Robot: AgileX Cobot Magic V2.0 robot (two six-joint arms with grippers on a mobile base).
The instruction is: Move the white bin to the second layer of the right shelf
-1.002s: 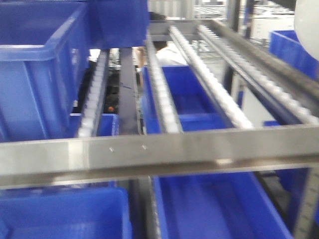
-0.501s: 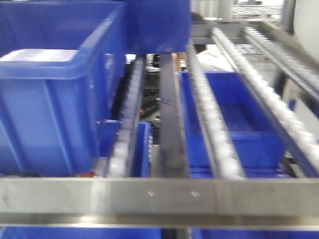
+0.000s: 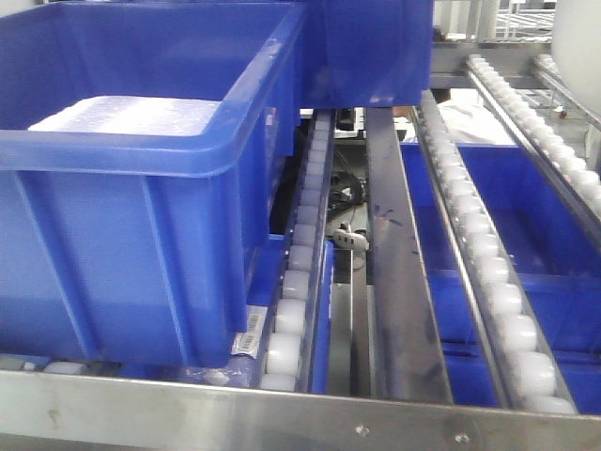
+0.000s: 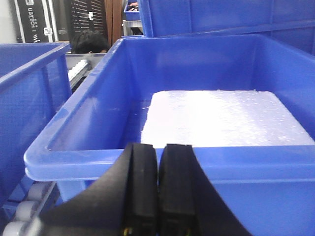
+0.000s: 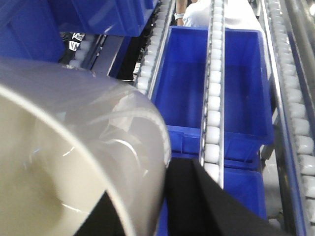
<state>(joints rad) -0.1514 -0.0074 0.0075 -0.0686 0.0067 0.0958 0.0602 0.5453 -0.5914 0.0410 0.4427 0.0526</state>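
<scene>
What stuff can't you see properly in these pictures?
1. White bin: right wrist view, picture edges cut off most of it.
2. Person: left wrist view, only hair shows; rack rail hides the face.
3. Sticker on blue crate: front view, too small to read.
4. Left claw: left wrist view, bottom edge cuts off all but its shut fingers.

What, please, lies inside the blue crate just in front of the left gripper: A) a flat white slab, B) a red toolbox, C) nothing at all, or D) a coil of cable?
A: in the left wrist view, a flat white slab lies on the floor of the blue crate, just beyond the shut left gripper.
</scene>
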